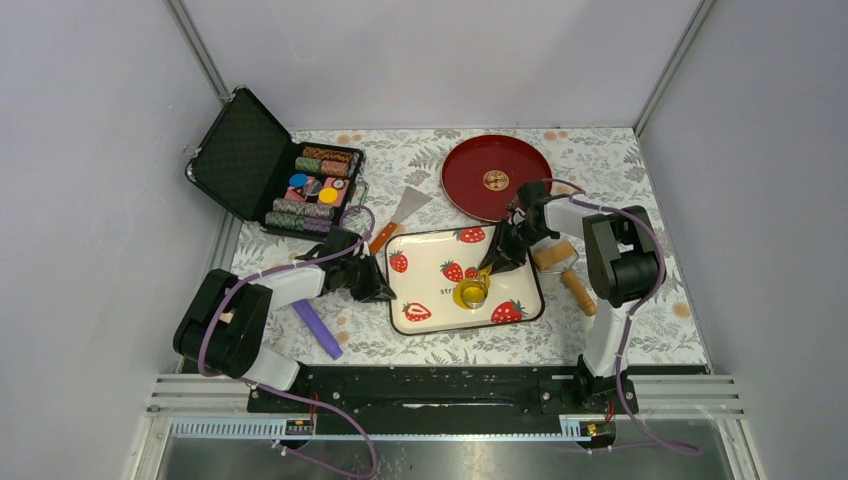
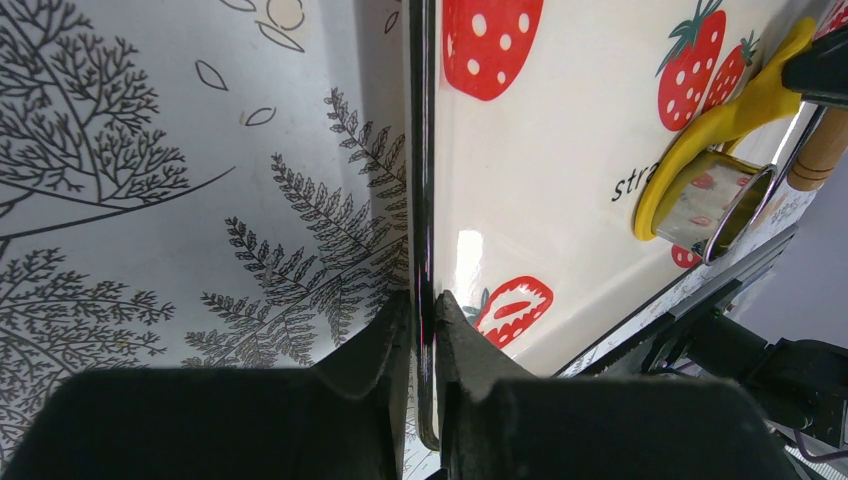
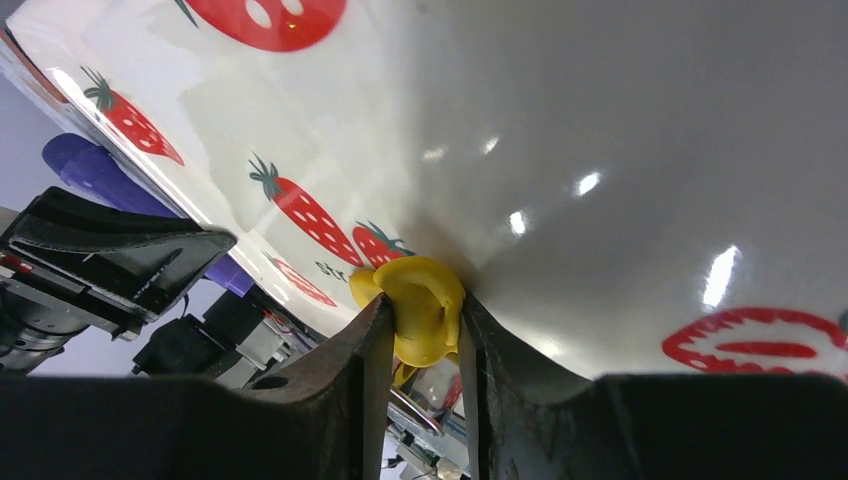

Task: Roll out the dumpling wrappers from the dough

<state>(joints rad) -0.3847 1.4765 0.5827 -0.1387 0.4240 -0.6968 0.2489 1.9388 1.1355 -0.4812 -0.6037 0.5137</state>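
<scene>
Trainee: Dark fingers (image 2: 375,345) fill the bottom of the left wrist view. What do they have?

Operator: Those belong to my left gripper (image 2: 425,305). Its jaws are pressed together on the dark rim of the strawberry-print tray (image 2: 560,150), at the tray's left edge, with only the rim between the pads.

Trainee: And the right side?

Operator: My right gripper (image 3: 425,320) stands over the tray with its jaws drawn narrow. Both pads touch the dough (image 3: 425,305), which bulges between them; I read that as a pinch on its far end.

Trainee: Where does the dough lie?

Operator: On the tray, about midway along, toward its near edge. From the left wrist it shows as a yellow strip running from the right gripper to a metal ring cutter (image 2: 715,205) and curling round the cutter's side.

Trainee: Other items on the bench (image 1: 650,170)?

Operator:
- Wooden rolling pin (image 1: 555,255), just beside the tray's right edge.
- Red round plate (image 1: 497,177), at the far edge.
- Open case of poker chips (image 1: 275,165), far left corner.
- Scraper with an orange handle (image 1: 398,215), at the tray's far left corner; whether it touches, I cannot tell.
- Purple stick (image 1: 317,328), toward the near edge, beside my left arm.
</scene>
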